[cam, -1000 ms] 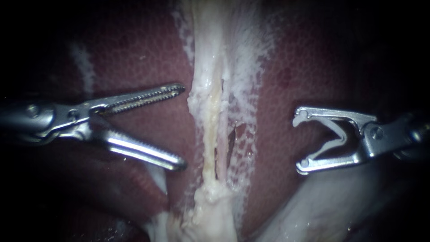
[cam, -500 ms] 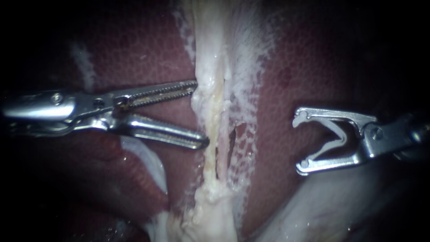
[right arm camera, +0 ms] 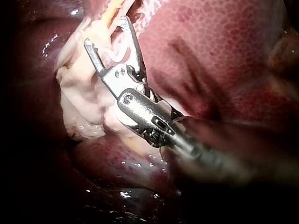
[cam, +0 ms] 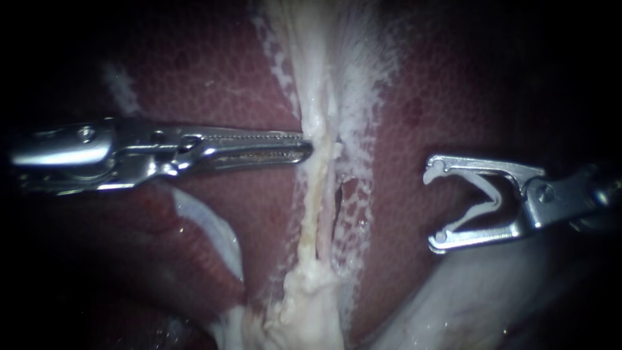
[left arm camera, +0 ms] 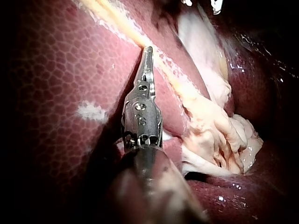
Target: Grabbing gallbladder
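Observation:
A pale, whitish-yellow band of tissue (cam: 319, 194) runs down the middle of the endoscope view between dark red liver lobes (cam: 214, 84). My left instrument (cam: 308, 150) reaches in level, its toothed jaws lying together and pinching the band's left edge. In the left wrist view its tips (left arm camera: 148, 49) meet the same pale band (left arm camera: 187, 88). My right instrument (cam: 431, 207) hangs apart over the liver right of the band, jaws wide open with a pale V-shaped piece between them. In the right wrist view the right instrument (right arm camera: 106, 31) stands open over lumpy pale tissue (right arm camera: 84, 93).
A lumpy whitish mass (cam: 304, 311) sits at the band's lower end. A smooth pale fold (cam: 479, 298) lies under the right instrument. Another pale rim (cam: 214, 233) edges the liver lobe below the left instrument. White flecked film (cam: 363, 84) covers the liver beside the band.
My left instrument moved right to the pale band and its jaws went from wide open to closed on the band's edge. The right instrument stayed still.

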{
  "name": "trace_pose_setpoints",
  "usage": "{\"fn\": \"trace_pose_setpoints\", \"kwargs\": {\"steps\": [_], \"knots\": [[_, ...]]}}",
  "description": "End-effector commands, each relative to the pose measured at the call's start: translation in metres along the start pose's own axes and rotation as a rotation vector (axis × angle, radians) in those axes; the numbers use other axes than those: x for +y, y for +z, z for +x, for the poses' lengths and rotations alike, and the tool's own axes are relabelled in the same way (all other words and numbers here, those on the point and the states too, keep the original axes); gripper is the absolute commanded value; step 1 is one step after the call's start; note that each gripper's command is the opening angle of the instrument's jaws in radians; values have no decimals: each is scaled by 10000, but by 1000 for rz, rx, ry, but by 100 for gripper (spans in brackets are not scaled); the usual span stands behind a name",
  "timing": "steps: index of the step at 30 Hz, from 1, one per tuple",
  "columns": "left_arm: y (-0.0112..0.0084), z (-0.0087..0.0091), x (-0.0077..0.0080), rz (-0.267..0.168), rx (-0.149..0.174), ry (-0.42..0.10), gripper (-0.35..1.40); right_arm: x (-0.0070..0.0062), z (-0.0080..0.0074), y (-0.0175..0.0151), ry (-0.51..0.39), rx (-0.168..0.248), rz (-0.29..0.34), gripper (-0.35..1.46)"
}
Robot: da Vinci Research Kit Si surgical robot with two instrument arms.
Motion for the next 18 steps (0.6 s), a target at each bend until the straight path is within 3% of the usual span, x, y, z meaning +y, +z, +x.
{"fn": "trace_pose_setpoints", "kwargs": {"steps": [1, 18], "knots": [[0, 0, 1, 0, 3, 0, -35, 0, 0, 0, 0, 0, 0, 59], [-1, 1, 2, -5, 6, -7, -35, 0, 0, 1, 0, 0, -1, 59]]}}
